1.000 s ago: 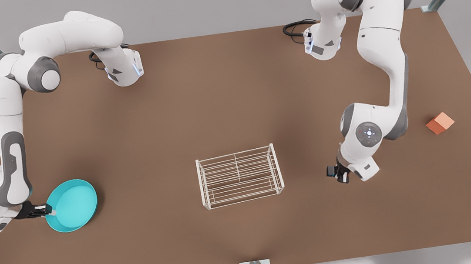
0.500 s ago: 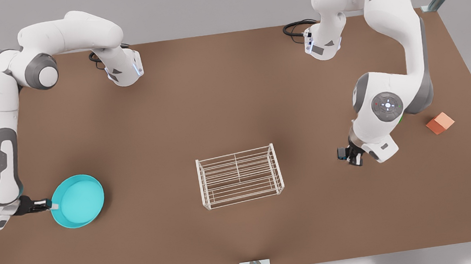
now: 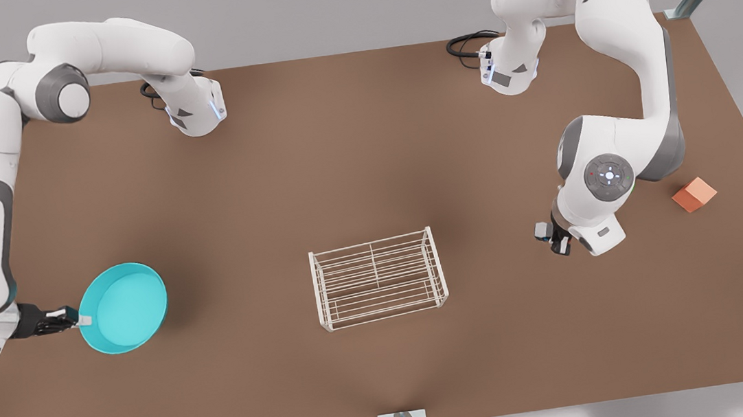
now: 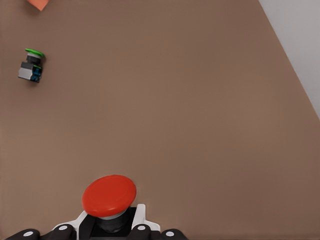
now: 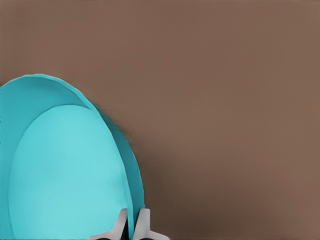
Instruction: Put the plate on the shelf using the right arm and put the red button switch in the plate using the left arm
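The turquoise plate (image 3: 123,307) hangs tilted above the table at the front view's left, with my right gripper (image 3: 83,320) shut on its rim. In the right wrist view the plate (image 5: 65,165) has its rim pinched in the right gripper (image 5: 132,225). The white wire shelf (image 3: 379,278) stands at the table's middle, well apart from both grippers. At the front view's right, my left gripper (image 3: 548,235) is shut on the red button switch (image 3: 541,230), held above the table. Its red cap (image 4: 109,195) faces toward the left wrist camera.
An orange-salmon cube (image 3: 694,194) lies near the front view's right edge of the table. A small switch with a green cap (image 4: 32,65) rests on the table beyond the left gripper. The brown table (image 3: 340,170) spreads wide between the arms.
The right gripper has raised the plate and carried it slightly toward the shelf. The left gripper has risen with the switch and shifted toward the front view's right.
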